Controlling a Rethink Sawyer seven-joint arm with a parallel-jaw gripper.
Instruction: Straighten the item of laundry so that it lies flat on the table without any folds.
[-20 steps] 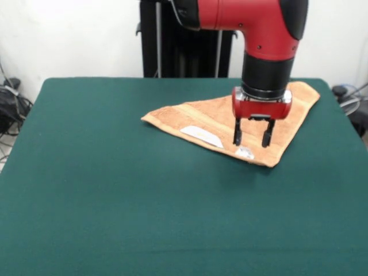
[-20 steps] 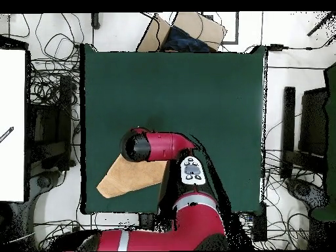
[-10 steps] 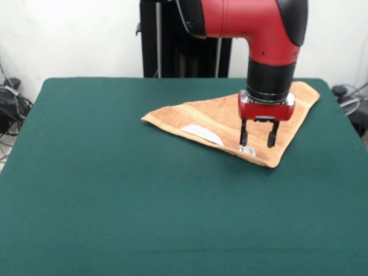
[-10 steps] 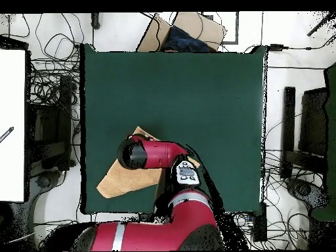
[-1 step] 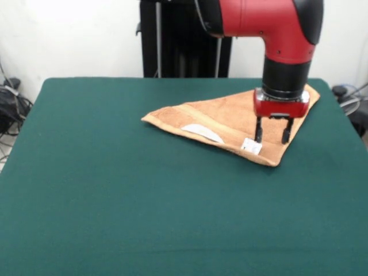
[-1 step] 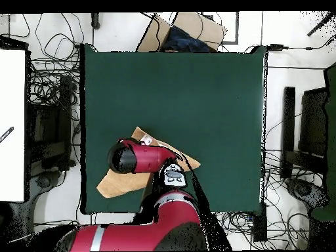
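tan terry-cloth towel [image 5: 230, 121] lies folded into a triangle on the dark-green cloth table [image 5: 115, 201], white tags showing. the red gripper [image 5: 271, 137] hangs over its right part, fingers spread, holding nothing.

The arm [image 5: 270, 26] is glossy red with rounded black joints and a black cylindrical wrist. A silver ring tops the red block of the hand [image 5: 272, 134], which carries two thin black fingers [image 5: 259, 131].
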